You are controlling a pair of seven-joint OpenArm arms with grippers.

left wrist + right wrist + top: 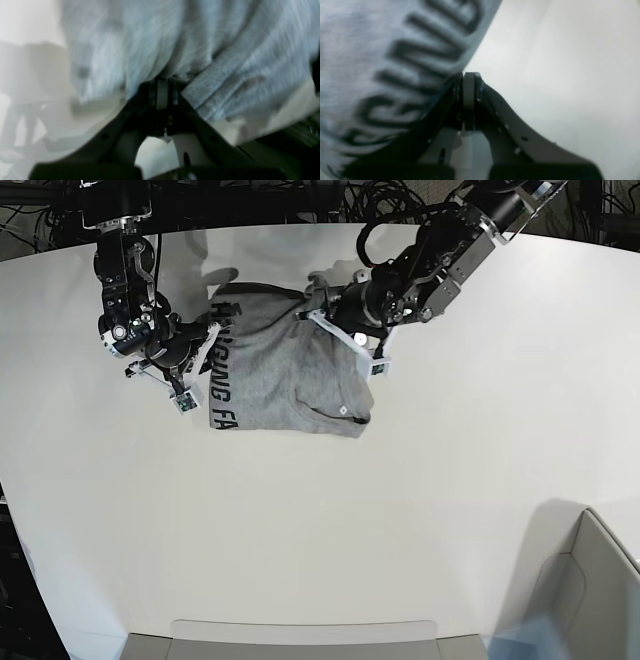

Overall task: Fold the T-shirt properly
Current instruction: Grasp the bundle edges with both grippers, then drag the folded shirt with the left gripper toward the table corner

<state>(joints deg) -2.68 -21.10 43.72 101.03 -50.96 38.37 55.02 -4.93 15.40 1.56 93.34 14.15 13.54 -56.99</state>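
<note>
The heather-grey T-shirt (270,380) lies partly folded at the back middle of the white table (300,520), black lettering (220,385) along its left edge. My right gripper (203,340), on the base view's left, is shut on that lettered edge. The right wrist view shows its jaws (468,75) pinched together on the hem beside the lettering (420,57). My left gripper (318,315), on the base view's right, is shut on the shirt's far right part. In the left wrist view its jaws (162,81) clamp bunched fabric (125,50) next to the ribbed collar (225,82).
A grey bin (590,600) stands at the front right corner. A flat grey tray edge (300,638) runs along the front. Cables and dark equipment (300,200) lie behind the table's back edge.
</note>
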